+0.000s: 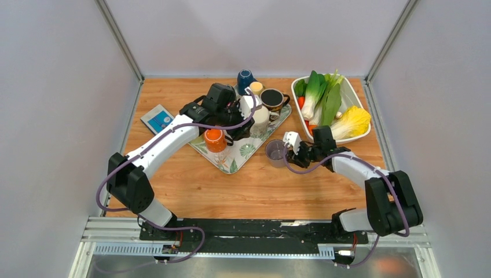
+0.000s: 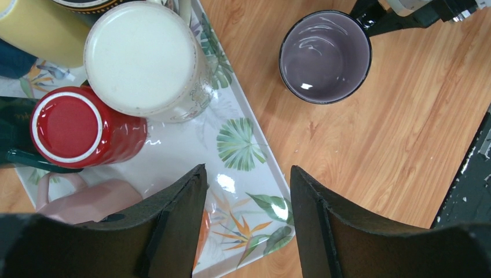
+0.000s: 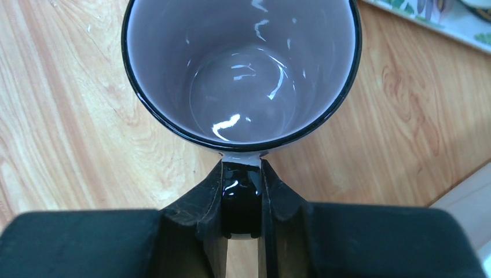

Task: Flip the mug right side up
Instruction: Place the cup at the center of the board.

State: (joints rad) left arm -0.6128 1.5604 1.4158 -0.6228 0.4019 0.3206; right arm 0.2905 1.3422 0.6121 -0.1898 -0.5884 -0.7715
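A purple mug stands on the wooden table just right of the tray, mouth up and empty inside. My right gripper is shut on its black handle, and the same gripper shows from above at the mug's right side. My left gripper hangs open over the tray's near corner with nothing between its fingers. From above, the left gripper sits among the mugs on the tray. The purple mug also shows in the left wrist view, apart from those fingers.
The leaf-print tray carries a red mug and a cream mug, both bottom up, plus a pink mug on its side. A dark mug and blue mug stand behind. A white vegetable basket is at the back right.
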